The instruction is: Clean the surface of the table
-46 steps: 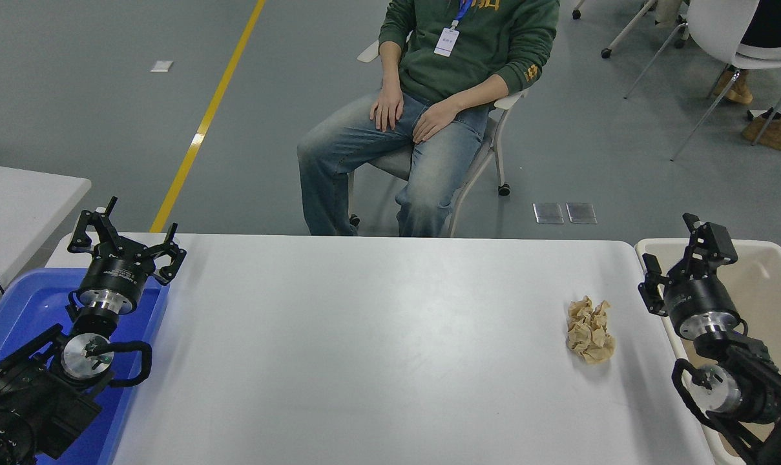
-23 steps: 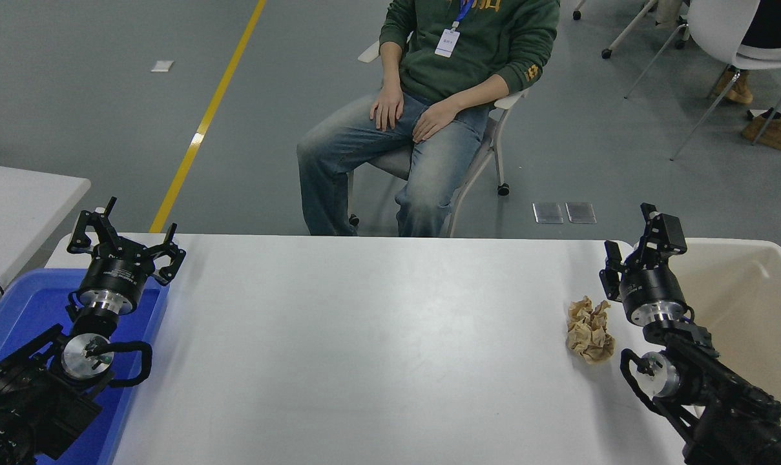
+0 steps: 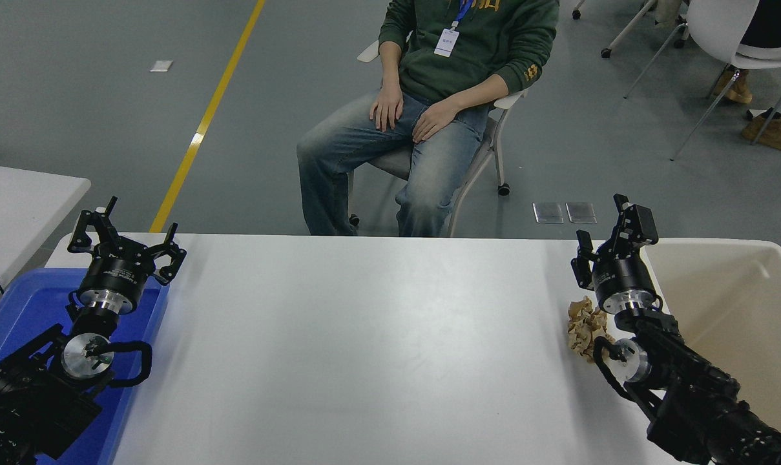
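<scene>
2 robot hands (left hand (image 3: 126,234), right hand (image 3: 608,234)), 1 crumpled brown paper wad (image 3: 582,325), 1 blue tray (image 3: 15,307), 1 beige bin (image 3: 745,303), 1 seated person (image 3: 442,97).

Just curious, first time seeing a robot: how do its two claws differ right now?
The left claw sits over the blue tray, fingers spread wide. The right claw is near the table's far right edge, just beyond the crumpled brown paper, beside the beige bin. Both are black, open, empty.

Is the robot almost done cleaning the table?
Not yet. The crumpled brown paper lies on the table surface. The right end effector hovers open above it, holding nothing. Grabbing it and dropping it into the beige bin remain. The left end effector sits parked.
</scene>
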Tool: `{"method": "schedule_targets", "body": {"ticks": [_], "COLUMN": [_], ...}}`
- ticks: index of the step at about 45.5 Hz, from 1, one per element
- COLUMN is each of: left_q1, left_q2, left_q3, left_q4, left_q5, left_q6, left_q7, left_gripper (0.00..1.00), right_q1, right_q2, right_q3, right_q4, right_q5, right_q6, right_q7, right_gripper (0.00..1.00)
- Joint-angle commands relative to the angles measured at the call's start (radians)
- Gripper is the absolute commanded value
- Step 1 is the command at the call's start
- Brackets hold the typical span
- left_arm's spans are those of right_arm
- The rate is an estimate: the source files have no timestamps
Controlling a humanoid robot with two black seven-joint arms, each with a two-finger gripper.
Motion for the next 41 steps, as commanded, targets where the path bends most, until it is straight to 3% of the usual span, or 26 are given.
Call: {"method": "schedule_targets", "body": {"ticks": [1,23,32,41], "left_q1": [0.000,0.000,0.000,0.000], "left_q2": [0.000,0.000,0.000,0.000], "left_q3": [0.000,0.000,0.000,0.000], "left_q4": [0.001,-0.001,0.001,0.001], "left_q5": [0.000,0.000,0.000,0.000], "left_q6": [0.000,0.000,0.000,0.000], "left_q7": [0.000,0.000,0.000,0.000], "left_gripper": [1.00,1.00,1.00,1.00], "right_q1": [0.006,0.006,-0.012,0.000], "right_q2": [0.034,0.037,-0.070,-0.239], "right_q3": [-0.004,-0.020,-0.047,-0.164], "right_q4": [-0.012,0.031,0.249,0.424], "right_q5": [0.030,0.030,0.028,0.024], "right_q6": [0.011,-0.019,-0.066,-0.094], "right_q7": [0.003,-0.024,-0.250,-0.377], "right_gripper": [0.99,0.99,0.99,0.99]}}
